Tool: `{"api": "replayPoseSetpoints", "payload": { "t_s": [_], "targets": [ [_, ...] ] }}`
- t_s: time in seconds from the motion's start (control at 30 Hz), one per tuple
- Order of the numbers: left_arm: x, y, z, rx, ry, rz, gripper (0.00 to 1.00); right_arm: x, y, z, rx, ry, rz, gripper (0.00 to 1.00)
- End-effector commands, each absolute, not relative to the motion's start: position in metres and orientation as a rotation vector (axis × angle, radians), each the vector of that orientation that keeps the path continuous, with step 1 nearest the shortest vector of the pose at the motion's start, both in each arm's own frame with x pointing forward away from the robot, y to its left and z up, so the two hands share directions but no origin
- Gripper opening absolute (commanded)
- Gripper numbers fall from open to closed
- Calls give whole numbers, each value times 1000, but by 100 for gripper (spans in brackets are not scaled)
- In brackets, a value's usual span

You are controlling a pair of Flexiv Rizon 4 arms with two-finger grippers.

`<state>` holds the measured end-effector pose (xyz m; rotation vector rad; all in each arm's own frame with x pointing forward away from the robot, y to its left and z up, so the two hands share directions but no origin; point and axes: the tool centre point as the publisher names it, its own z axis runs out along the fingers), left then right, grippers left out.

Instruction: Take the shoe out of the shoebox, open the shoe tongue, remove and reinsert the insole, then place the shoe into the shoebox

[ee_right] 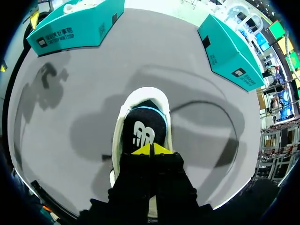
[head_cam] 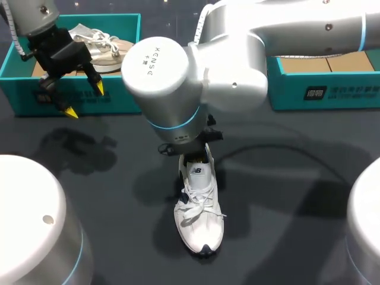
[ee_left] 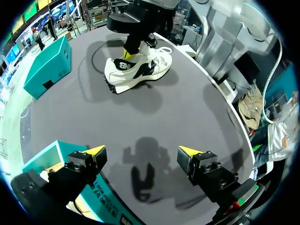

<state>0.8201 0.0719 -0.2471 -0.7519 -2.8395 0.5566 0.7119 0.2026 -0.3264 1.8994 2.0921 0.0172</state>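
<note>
Sneaker (head_cam: 200, 214) sits mid-table, my right gripper (ee_right: 150, 150) tips pressed together over its insole (ee_right: 143, 131), left gripper (ee_left: 141, 151) spread nr shoebox (head_cam: 119, 92); I'd worry a weak pinch slips or drags the unbraced sneaker sideways.

Your white sneaker (head_cam: 202, 228), navy on its side panels, stands upright on its sole at the middle of the bench (head_cam: 285, 196). Its toe points to 6 o'clock, its heel to 12, and its laces (head_cam: 196, 205) are loosely crossed. The open teal shoebox (head_cam: 24, 89) sits at 10 o'clock, well apart from it, with a second white shoe (head_cam: 98, 44) lying inside.
</note>
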Motion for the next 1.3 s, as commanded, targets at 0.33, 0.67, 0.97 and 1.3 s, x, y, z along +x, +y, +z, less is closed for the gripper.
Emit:
{"api": "replayPoseSetpoints", "payload": {
  "t_s": [0.33,0.67,0.97,1.3],
  "targets": [
    [819,72,-247,-754,-2841,554,100,723,201,-345,1924,1946,-98,0],
    [819,72,-247,-754,-2841,554,100,727,202,-372,1899,1937,-197,0],
    [819,72,-247,-754,-2841,554,100,717,204,-361,1867,1913,-209,0],
    [819,72,-247,-754,-2841,554,100,720,197,-354,1825,1901,-137,0]
  ]
}}
